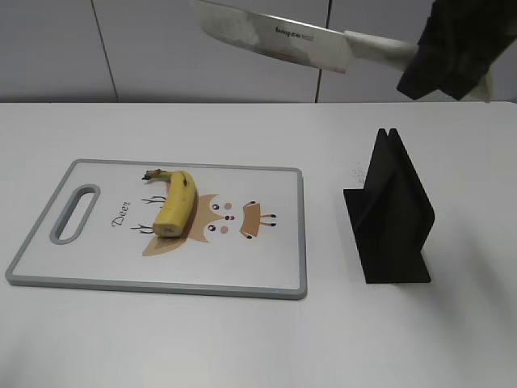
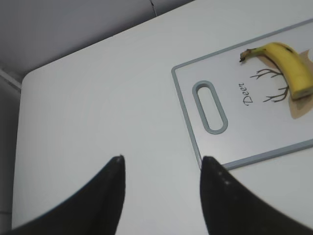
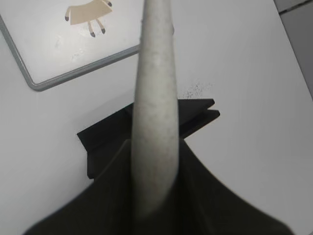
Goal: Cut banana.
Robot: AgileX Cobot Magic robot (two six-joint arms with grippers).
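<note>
Right claw [image 1: 452,52] clamped on the knife [image 1: 275,36], high at upper right; left claw [image 2: 161,169] apart, empty. Banana [image 1: 175,204] lies uncut on the board [image 1: 266,267]; cutting remains.

- Showing as a matte black, blocky right gripper [image 1: 452,50] at the exterior view's top right corner, edges blurred.
- Tapering into two black, curved, pointed fingers [image 2: 110,196] on the left gripper [image 2: 161,164], with faint pale specks near the tips.
- Flaring into broad black finger bases [image 3: 215,196] in the right wrist view.
</note>
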